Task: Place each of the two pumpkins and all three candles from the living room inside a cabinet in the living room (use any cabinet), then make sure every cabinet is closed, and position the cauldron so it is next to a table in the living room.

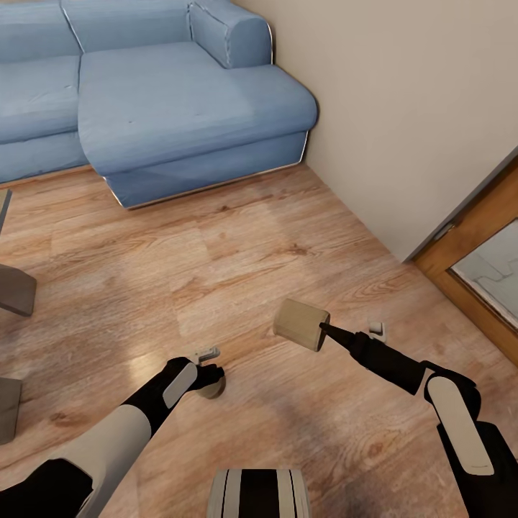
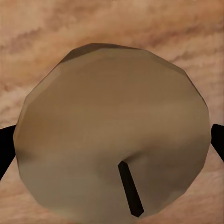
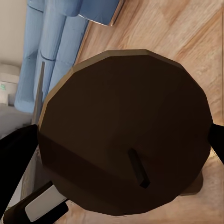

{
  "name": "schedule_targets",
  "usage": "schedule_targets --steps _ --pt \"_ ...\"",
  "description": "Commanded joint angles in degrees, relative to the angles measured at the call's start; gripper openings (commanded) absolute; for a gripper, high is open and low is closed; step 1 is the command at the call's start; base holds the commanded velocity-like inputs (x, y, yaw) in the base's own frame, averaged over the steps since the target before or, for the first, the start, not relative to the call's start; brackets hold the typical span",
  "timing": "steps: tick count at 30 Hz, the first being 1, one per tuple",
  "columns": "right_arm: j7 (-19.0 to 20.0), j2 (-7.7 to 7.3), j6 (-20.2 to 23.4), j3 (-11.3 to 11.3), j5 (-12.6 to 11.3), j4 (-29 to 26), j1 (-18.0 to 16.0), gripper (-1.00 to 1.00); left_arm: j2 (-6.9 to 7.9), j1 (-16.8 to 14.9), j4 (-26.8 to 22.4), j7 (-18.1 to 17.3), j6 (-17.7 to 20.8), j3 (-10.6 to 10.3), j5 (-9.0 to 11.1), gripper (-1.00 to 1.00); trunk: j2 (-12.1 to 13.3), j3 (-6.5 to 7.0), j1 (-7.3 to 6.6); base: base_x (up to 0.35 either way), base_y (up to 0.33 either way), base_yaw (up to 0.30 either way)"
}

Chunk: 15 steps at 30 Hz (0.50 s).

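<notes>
**Two candles, one at each gripper, over the living-room floor**

A blue sectional sofa [image 1: 180, 101] filled the far corner against a beige wall [image 1: 403, 108], with a wood-framed door [image 1: 482, 252] at the right. Wood plank floor [image 1: 216, 273] spread below. The right gripper [image 1: 327, 331] held a tan candle [image 1: 301, 324] raised above the floor and tilted sideways; in the right wrist view its dark fingers [image 3: 16, 149] flanked the candle [image 3: 123, 140] closely, closed on it. The left gripper [image 1: 210, 375] sat low over a second candle [image 2: 112, 130] standing on the floor; its fingertips [image 2: 3, 149] lay at either side, though whether they pressed the candle could not be told.
</notes>
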Motion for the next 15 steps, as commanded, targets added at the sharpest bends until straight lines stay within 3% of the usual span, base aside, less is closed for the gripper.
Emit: schedule_targets --steps 1,15 --pt "0.3 0.03 0.4 -0.8 0.0 0.0 0.0 -1.0 0.05 0.0 0.5 0.4 0.2 -0.3 0.1 -1.0 0.0 -0.04 0.01 0.0 0.0 0.0" --pt "0.4 0.06 0.5 -1.6 -0.1 0.0 0.0 -1.0 0.1 0.0 0.5 0.0 0.0 -0.2 0.4 -1.0 0.0 -0.04 0.01 0.0 0.0 0.0"
